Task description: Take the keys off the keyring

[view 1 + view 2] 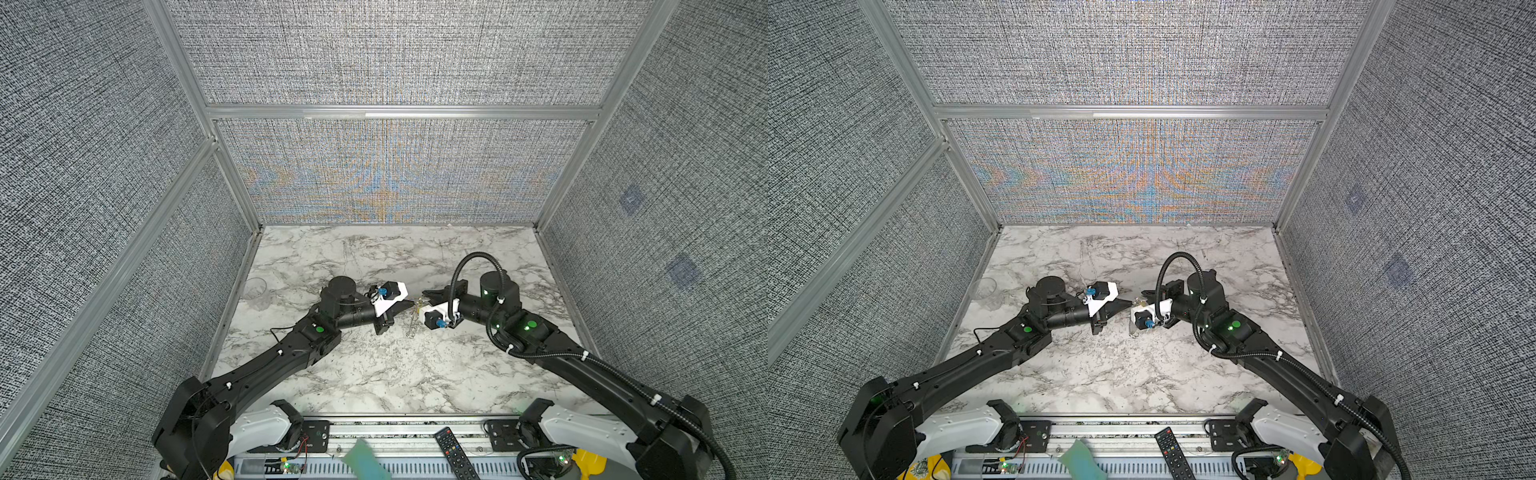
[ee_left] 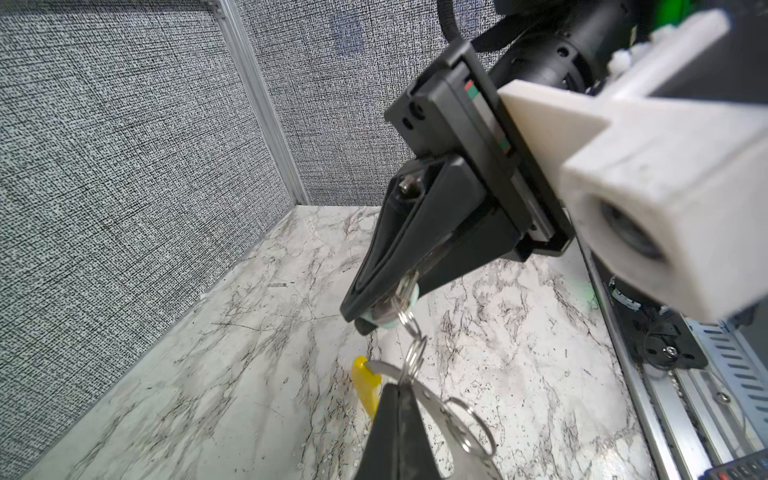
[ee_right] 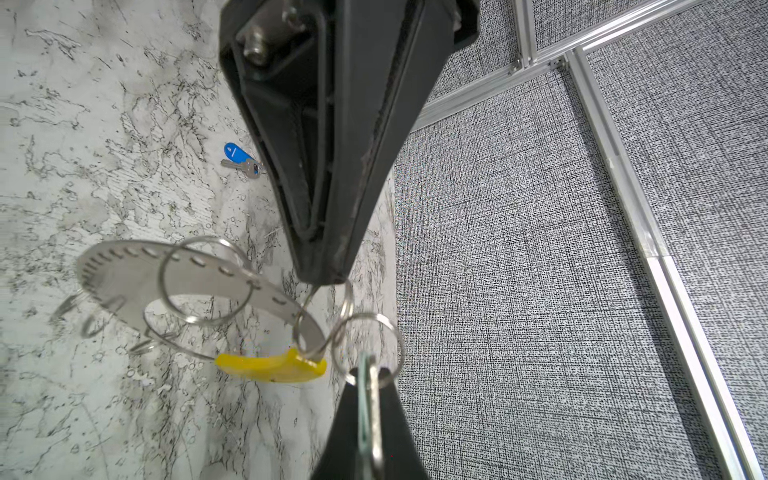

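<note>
While the arms face tip to tip: both grippers sit at the centre of the frame in both top views, above the marble table (image 1: pixel 374 374).
Left gripper (image 3: pixel 323 276): jaws fully closed, pinching the wire of a small split ring (image 3: pixel 347 309) at the very tip.
Right gripper (image 2: pixel 372 321): jaws fully closed, clamped flat on the mint-green key (image 2: pixel 390 325); the pale head shows at the fingertips and the blade runs back between the fingers.
Mint-green key: threaded on a second split ring (image 3: pixel 365 345), which links through the pinched ring to the keyring (image 3: pixel 137 270).
Keyring: a grey metal band with a row of slots and a yellow section (image 3: pixel 270 368). It hangs just below the two gripper tips, centre of the frame in a top view (image 1: pixel 411 328). It hangs clear of the table.
Other rings: a larger split ring (image 3: pixel 208 280) passes through the band; further rings hang behind it, blurred.
Blue-headed key (image 3: pixel 235 153): lies flat on the marble, well apart from the keyring and off every ring.
Glass cup (image 1: pixel 255 289): clear, upright, left of centre in both top views, near the table's left edge.
Remote control (image 1: pixel 455 453): bottom centre of the frame, on the rail in front of the table.
</note>
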Robot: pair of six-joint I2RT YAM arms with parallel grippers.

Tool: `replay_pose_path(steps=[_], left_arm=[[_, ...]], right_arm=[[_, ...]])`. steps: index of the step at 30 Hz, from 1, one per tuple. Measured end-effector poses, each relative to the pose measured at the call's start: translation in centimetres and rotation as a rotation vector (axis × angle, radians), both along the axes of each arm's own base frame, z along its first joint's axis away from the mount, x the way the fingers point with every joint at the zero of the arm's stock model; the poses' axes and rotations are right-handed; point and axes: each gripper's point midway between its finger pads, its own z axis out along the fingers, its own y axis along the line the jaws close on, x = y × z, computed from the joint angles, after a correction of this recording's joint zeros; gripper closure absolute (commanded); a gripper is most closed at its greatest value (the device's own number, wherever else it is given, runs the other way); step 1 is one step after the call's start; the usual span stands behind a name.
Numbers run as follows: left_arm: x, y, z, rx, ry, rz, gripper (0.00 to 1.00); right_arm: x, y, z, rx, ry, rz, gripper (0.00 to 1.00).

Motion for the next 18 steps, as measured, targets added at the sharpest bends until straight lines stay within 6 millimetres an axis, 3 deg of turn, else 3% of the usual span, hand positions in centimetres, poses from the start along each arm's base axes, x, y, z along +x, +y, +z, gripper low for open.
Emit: replay_pose_path(steps=[18], left_arm=[[0.4, -0.1, -0.9, 0.014, 0.028, 0.013, 1.00]], right_arm=[[1.2, -1.0, -0.2, 0.035, 0.036, -0.062, 1.00]])
